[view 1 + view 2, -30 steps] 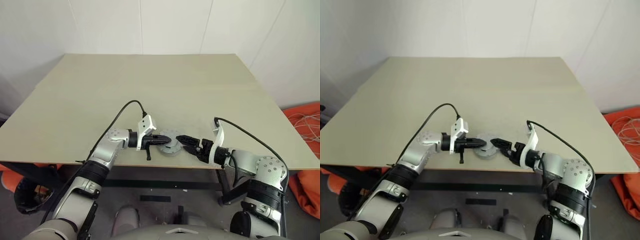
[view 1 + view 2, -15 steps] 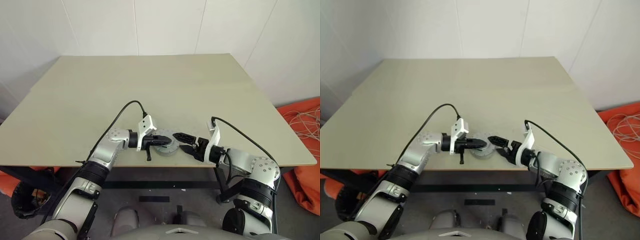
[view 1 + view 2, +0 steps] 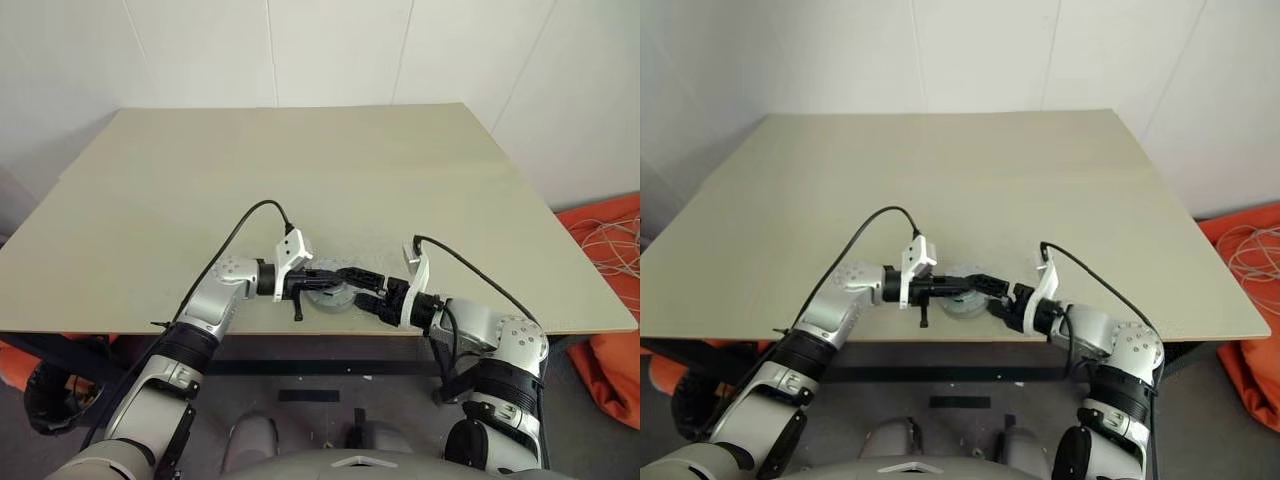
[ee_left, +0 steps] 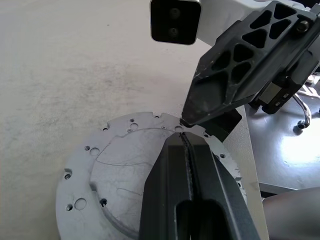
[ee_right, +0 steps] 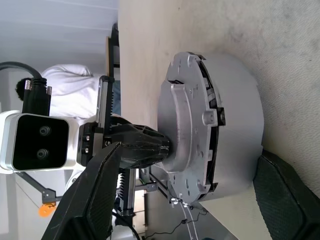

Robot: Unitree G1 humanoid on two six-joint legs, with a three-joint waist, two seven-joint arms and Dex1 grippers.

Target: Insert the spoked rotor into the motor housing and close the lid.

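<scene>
beige table [image 3: 300, 170], grey round motor housing [image 5: 235, 125] near front edge

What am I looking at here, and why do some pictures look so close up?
It is a two-armed robot at a beige table. The two wide pictures come from cameras in its head, looking down over its arms. The two close-ups come from a small camera on each wrist.

Near the table's front edge sits a round grey metal assembly with a flat lid on top. The left gripper has its black fingers shut, with the tips resting on the lid. The right gripper has its fingers spread wide, one on each side of the assembly, but not yet squeezing it.

Neither arm is carrying anything.
</scene>
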